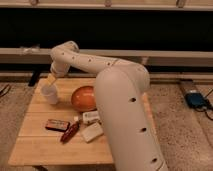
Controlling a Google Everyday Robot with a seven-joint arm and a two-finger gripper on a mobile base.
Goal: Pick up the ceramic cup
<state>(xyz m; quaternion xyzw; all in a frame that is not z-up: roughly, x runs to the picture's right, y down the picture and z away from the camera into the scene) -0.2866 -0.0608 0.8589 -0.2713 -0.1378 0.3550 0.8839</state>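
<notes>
One white arm [125, 100] is reaching from the near right corner of the desk [35, 147] across towards the far left corner, its bulky upper segment covering most of the right edge. The gripper [50, 81] is hanging at the end of the arm, pointing down directly over the ceramic cup [49, 94]. Whether the gripper is open or clamped on the cup cannot be told, nor whether it is actually touching the rim.

The ceramic cup is standing upright near the far left corner, close to the left edge, and appears to be resting on the wood. An orange bowl [83, 98] is lying dome-up just right of the cup, apart from it, near the middle of the far edge. Four smaller items are sitting closer to the near edge:
- a dark flat packet [56, 124], towards the left edge
- a reddish elongated item [70, 132], just beside the packet
- a white block [93, 132]
- a small pale box [90, 117], between the block and the bowl

A blue object [196, 99] is lying on the floor, well beyond the right edge.
</notes>
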